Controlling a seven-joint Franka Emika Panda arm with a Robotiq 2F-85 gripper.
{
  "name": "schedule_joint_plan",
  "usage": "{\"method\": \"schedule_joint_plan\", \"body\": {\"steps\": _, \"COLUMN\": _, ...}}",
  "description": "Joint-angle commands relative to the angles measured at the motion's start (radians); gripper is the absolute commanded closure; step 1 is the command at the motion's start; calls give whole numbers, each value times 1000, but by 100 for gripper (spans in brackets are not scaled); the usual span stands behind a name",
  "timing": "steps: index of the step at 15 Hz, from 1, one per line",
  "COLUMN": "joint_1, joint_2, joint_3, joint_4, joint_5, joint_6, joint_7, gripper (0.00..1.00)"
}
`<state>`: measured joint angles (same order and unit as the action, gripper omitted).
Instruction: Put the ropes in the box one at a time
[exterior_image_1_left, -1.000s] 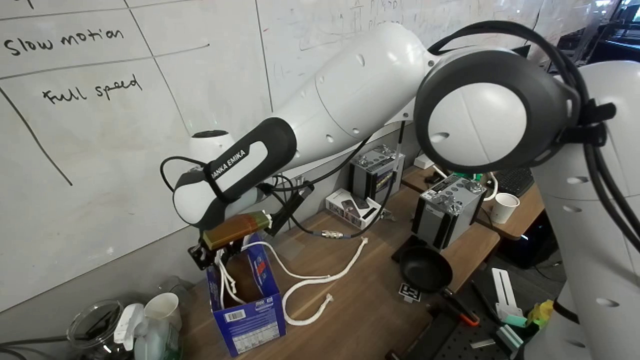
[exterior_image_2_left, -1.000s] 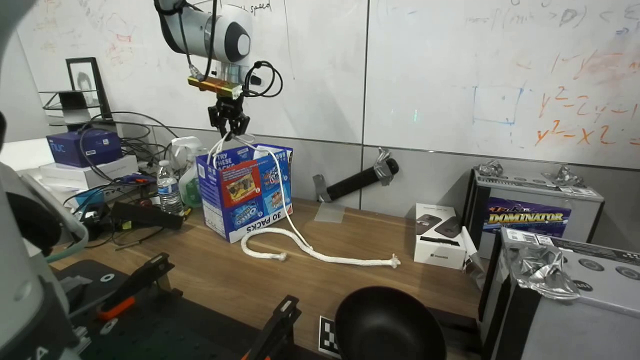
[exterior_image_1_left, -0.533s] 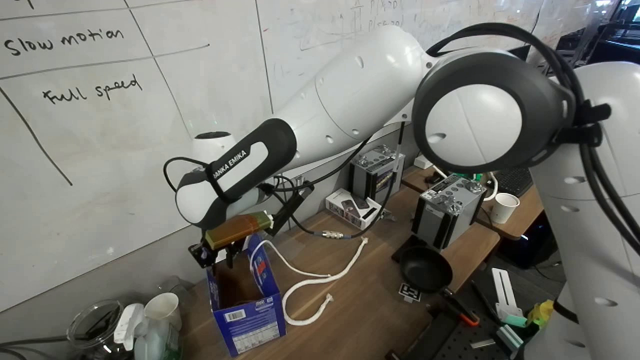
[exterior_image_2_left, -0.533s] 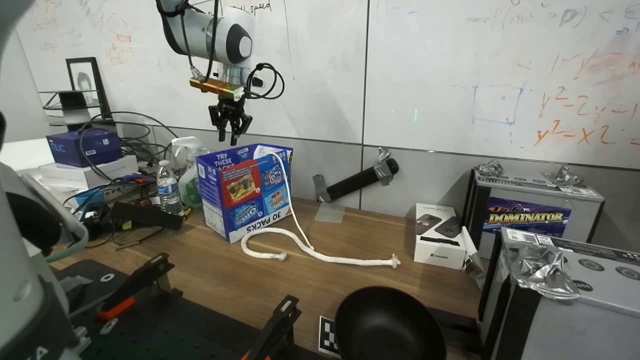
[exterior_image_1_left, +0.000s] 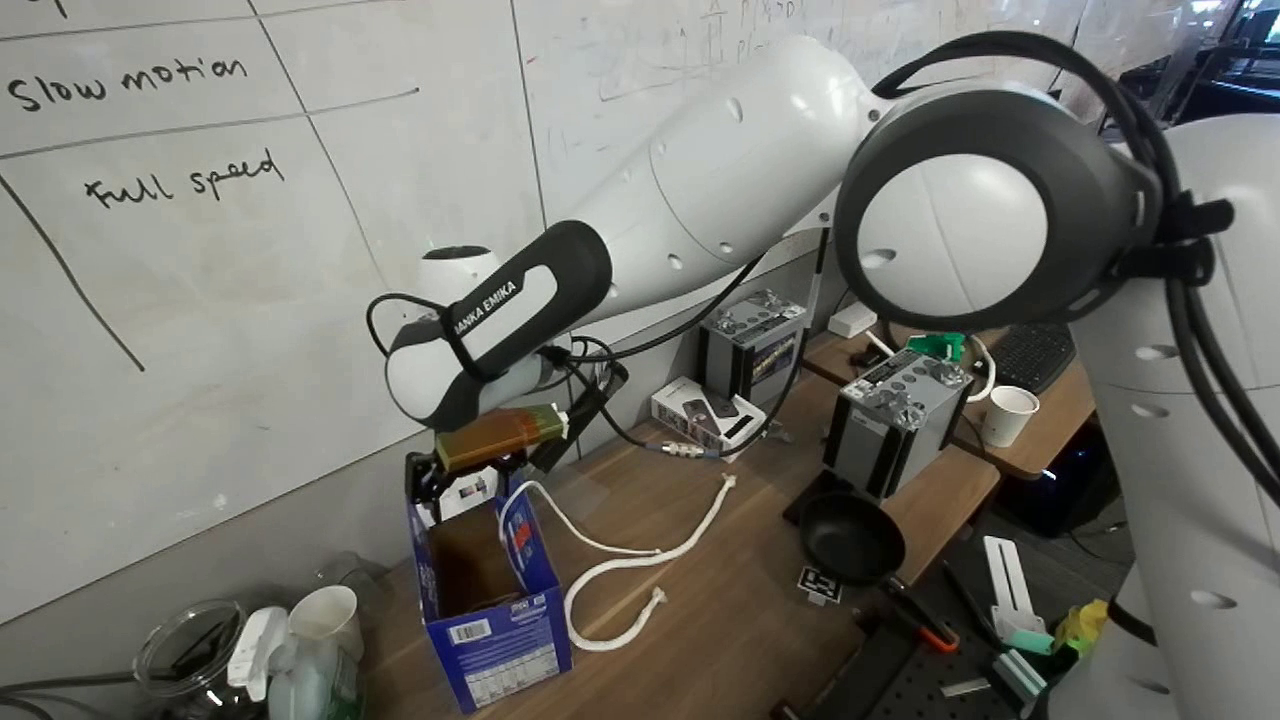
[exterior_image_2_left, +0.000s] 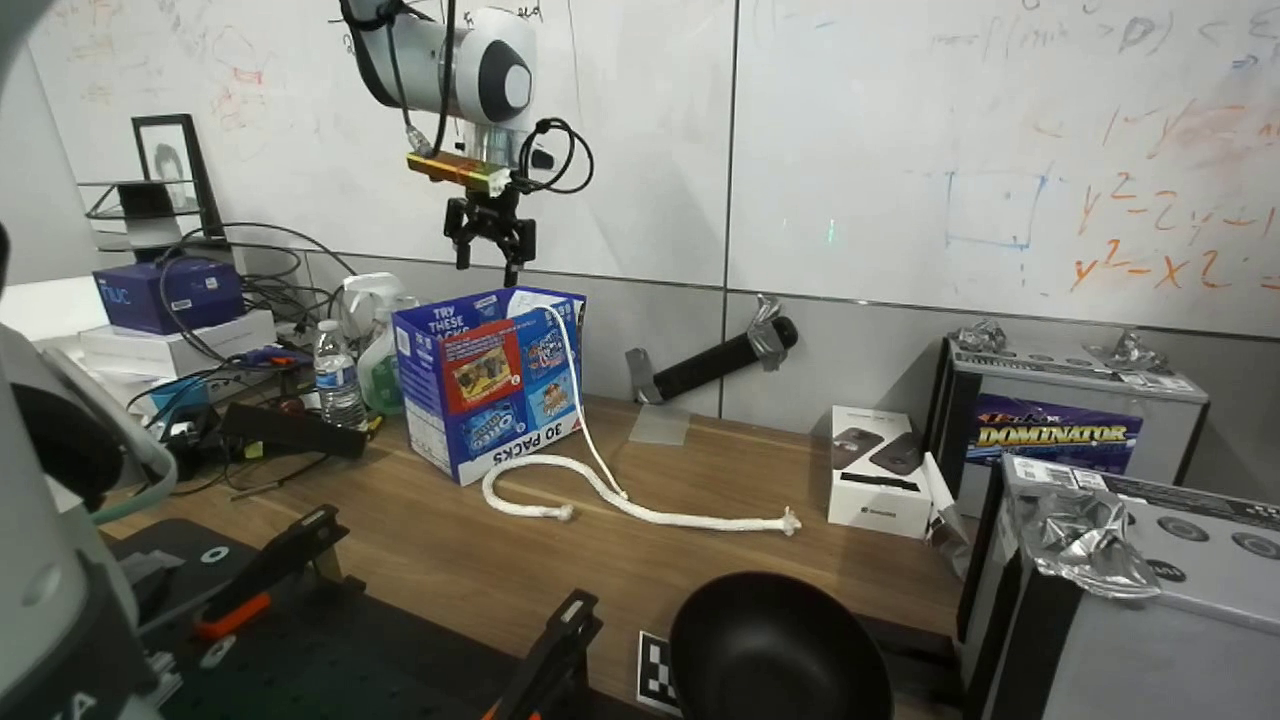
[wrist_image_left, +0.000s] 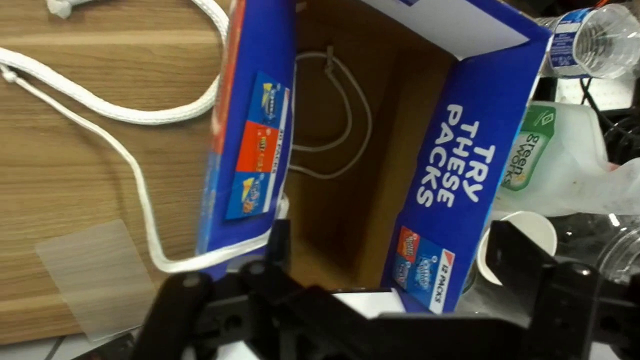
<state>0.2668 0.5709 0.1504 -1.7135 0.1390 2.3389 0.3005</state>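
The blue box (exterior_image_2_left: 480, 390) stands upright and open-topped on the table. Over its wall hangs a thin white rope (exterior_image_2_left: 580, 400), one end knotted on the table and the rest going inside. Loops of thin rope (wrist_image_left: 367, 125) lie on the brown floor of the box; whether they belong to that same rope I cannot tell. A thicker white rope (exterior_image_2_left: 690, 519) curves across the table beside the box. My gripper (exterior_image_2_left: 488, 270) hovers above the back of the box. In the wrist view the gripper (wrist_image_left: 390, 230) is wide open, with nothing between its fingers.
A paper cup (exterior_image_1_left: 328, 618), a spray bottle (wrist_image_left: 560, 185) and a water bottle (exterior_image_2_left: 338, 385) crowd one side of the box. Beyond the ropes are a small white box (exterior_image_2_left: 878, 470), grey units (exterior_image_2_left: 1150, 610) and a black pan (exterior_image_2_left: 775, 650). A whiteboard wall (exterior_image_2_left: 640, 150) rises behind.
One second ago the gripper was shut on thin rope strands. It has let go, they dropped into the box, and the opened gripper has moved back toward the wall. The thick rope stayed put.
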Motion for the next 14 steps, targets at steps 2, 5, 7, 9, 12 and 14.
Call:
{"method": "schedule_joint_plan", "body": {"steps": 2, "joint_1": -10, "joint_2": -104, "joint_3": -54, "joint_4": -127, "joint_5": 18, "joint_6": 12, "joint_7": 122, "gripper": 0}}
{"method": "schedule_joint_plan", "body": {"steps": 5, "joint_1": -15, "joint_2": -160, "joint_3": -88, "joint_4": -213, "joint_5": 15, "joint_6": 28, "joint_7": 210, "gripper": 0}}
{"method": "schedule_joint_plan", "body": {"steps": 7, "joint_1": -15, "joint_2": -192, "joint_3": -106, "joint_4": -261, "joint_5": 16, "joint_6": 32, "joint_7": 283, "gripper": 0}}
{"method": "schedule_joint_plan", "body": {"steps": 9, "joint_1": -14, "joint_2": -220, "joint_3": -119, "joint_4": -306, "joint_5": 16, "joint_6": 31, "joint_7": 356, "gripper": 0}}
{"method": "schedule_joint_plan", "body": {"steps": 12, "joint_1": -24, "joint_2": -249, "joint_3": -125, "joint_4": -367, "joint_5": 25, "joint_6": 39, "joint_7": 462, "gripper": 0}}
{"method": "schedule_joint_plan", "body": {"steps": 14, "joint_1": -30, "joint_2": -254, "joint_3": -127, "joint_4": -400, "joint_5": 32, "joint_6": 52, "joint_7": 537, "gripper": 0}}
